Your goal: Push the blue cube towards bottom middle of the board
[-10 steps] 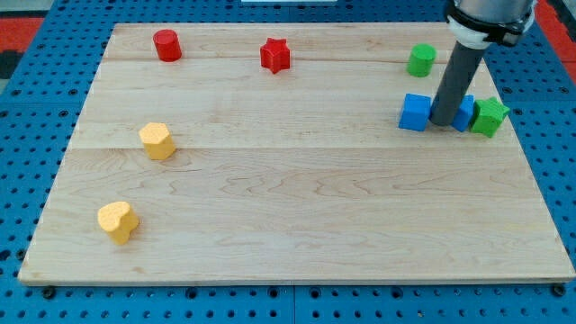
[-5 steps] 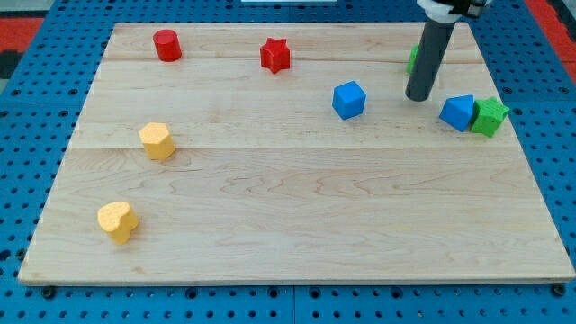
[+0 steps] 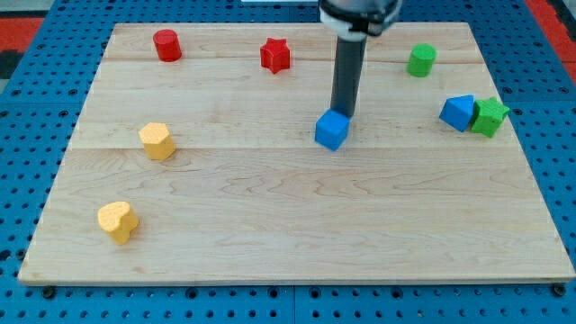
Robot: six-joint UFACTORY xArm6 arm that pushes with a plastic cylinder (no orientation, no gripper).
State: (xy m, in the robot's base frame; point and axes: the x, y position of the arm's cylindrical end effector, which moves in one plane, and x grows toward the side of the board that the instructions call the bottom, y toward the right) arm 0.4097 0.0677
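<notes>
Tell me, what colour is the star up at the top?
Red. The red star shows clearly in the camera view, near the board's top edge.

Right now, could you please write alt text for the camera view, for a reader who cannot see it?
My tip touches the top side of the blue cube near the middle of a wooden board. A red cylinder, red star and green cylinder line the top; two yellow blocks sit left, a second blue block and green star right.

a lab bench: wooden board on blue pegboard.
</notes>
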